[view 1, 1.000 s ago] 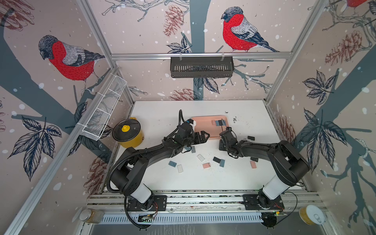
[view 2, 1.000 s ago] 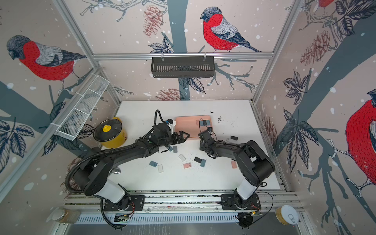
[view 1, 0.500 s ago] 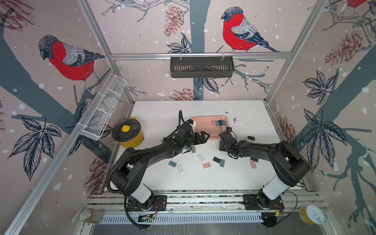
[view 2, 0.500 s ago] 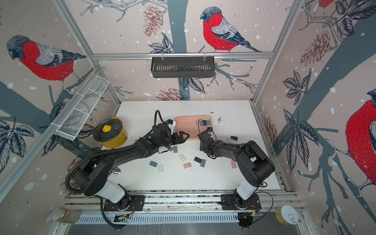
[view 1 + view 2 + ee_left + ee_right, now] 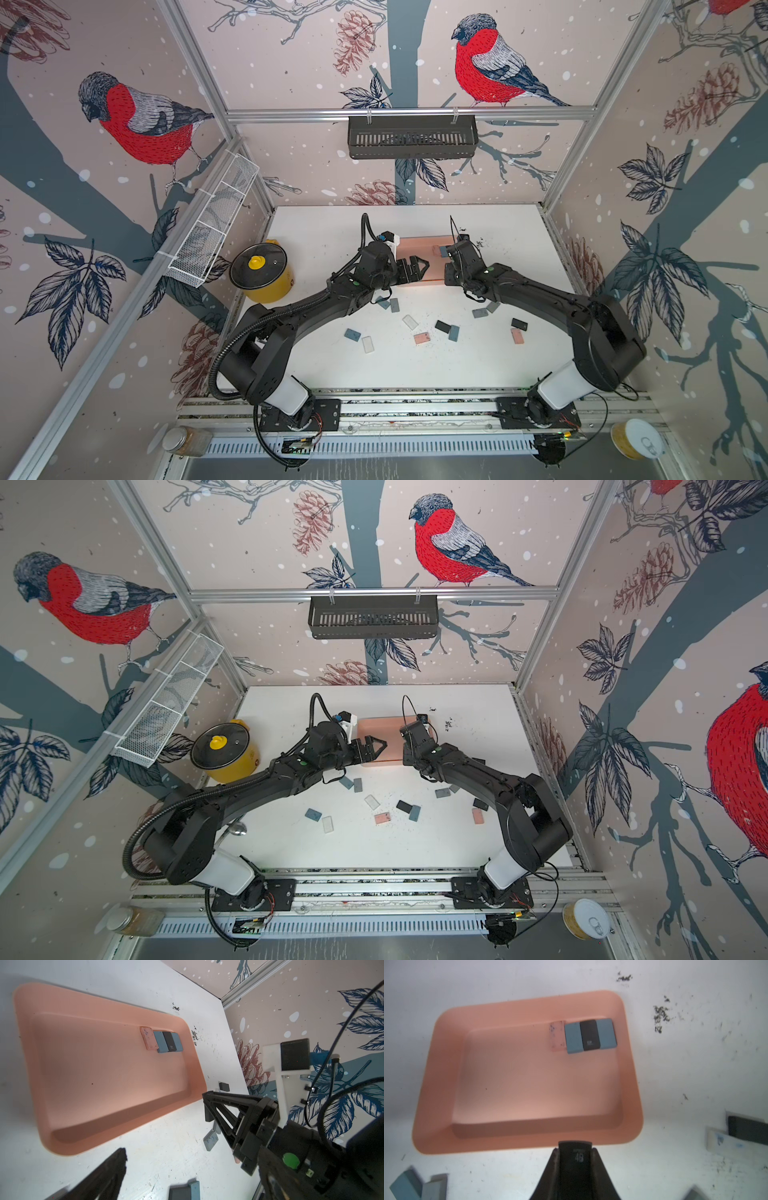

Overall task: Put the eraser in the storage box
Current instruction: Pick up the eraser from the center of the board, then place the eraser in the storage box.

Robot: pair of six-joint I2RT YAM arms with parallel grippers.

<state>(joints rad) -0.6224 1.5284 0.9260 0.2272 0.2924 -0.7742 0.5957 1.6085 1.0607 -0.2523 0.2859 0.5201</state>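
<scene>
Table point(image 5: 508, 1169): right tool point(image 5: 575, 1150) grips black eraser point(image 5: 576, 1160), long axis toward storage box point(image 5: 425, 1105).

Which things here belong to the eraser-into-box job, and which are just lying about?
Job: storage box; black eraser in the jaws of the right gripper; four erasers already in the box; loose erasers on the table.
Lying about: yellow pot; black slotted basket; white mesh basket; jar; tin.
</scene>
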